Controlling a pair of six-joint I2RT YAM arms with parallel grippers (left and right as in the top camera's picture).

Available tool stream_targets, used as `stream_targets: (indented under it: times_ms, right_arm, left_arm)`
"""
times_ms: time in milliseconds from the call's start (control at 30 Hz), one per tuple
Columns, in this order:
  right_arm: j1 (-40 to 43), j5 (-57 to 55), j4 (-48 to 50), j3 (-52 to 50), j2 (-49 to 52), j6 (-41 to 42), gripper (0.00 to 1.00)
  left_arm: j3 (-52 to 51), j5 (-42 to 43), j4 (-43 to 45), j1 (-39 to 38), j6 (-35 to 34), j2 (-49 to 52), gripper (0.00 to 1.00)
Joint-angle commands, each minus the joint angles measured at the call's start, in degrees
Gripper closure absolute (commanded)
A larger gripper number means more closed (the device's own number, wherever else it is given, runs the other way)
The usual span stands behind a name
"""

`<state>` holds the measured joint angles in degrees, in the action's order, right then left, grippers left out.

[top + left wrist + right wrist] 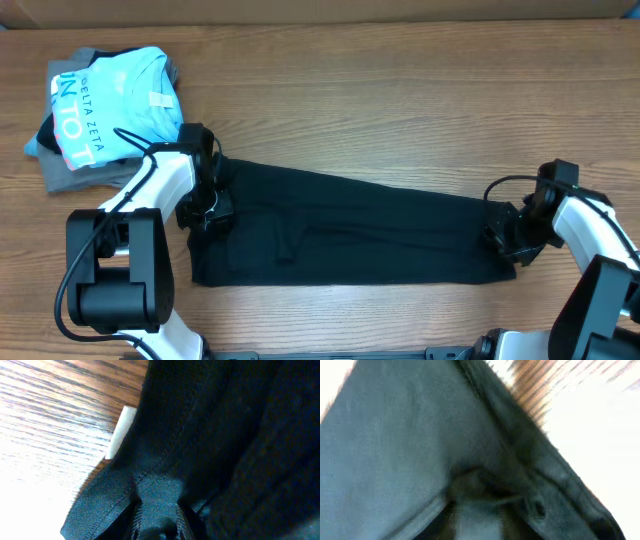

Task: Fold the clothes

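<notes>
The clothes point(350, 225), a black T-shirt, lie as a long band across the middle of the table. My left gripper point(205, 212) is at the band's left end, part open over the black fabric point(157, 505), with a gap between its ridged pads point(136, 519). A small white label point(120, 432) pokes out from under the hem beside it. At the band's right end my right gripper point(505, 238) is closing on the cloth. In the blurred right wrist view a fold of the shirt point(420, 435) fills the gap between the fingers point(512, 527).
A folded light blue tee with white lettering point(110, 105) lies on a grey folded garment point(60, 175) at the back left, close behind my left arm. Bare wooden table point(400, 90) extends behind the shirt.
</notes>
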<state>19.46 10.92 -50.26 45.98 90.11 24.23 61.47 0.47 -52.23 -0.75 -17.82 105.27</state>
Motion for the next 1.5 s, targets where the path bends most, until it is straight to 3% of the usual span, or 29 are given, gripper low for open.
stream_targets:
  times_ms: [0,67,367,467,533,800,1200,1267,1467]
  right_arm:
    - [0.22,-0.35,2.89,0.72,-1.01,1.55,0.9]
    - [0.22,-0.37,3.78,2.51,-1.03,1.53,0.96]
    - [0.22,-0.13,11.5,9.44,-1.03,1.55,0.96]
    - [0.22,-0.17,9.94,9.44,-1.01,1.53,0.96]
    - [0.22,-1.49,7.06,9.44,-1.01,1.46,0.74]
    - [0.22,-14.34,1.53,9.35,0.5,1.07,0.65]
    - [0.13,-9.35,1.36,6.82,5.66,-1.55,0.61]
    - [0.15,-5.79,2.64,6.82,5.66,-3.52,0.64]
    - [0.22,-2.14,8.63,6.88,5.66,-3.63,0.95]
  left_arm:
    - [-0.24,0.68,0.37,-0.11,1.14,0.35,0.73]
    - [-0.24,0.68,0.39,-0.11,1.14,0.35,0.73]
    - [-0.24,0.68,0.46,-0.11,1.11,0.35,0.73]
    - [-0.24,0.7,0.44,-0.11,1.09,0.35,0.73]
    - [-0.24,0.7,0.37,-0.11,1.11,0.35,0.73]
    - [-0.24,1.07,0.44,-0.11,1.14,0.35,0.73]
    - [-0.24,1.07,0.48,-0.11,1.14,0.35,0.72]
    - [-0.24,1.07,0.48,-0.11,1.14,0.35,0.72]
    - [-0.24,1.09,0.42,-0.11,1.14,0.35,0.72]
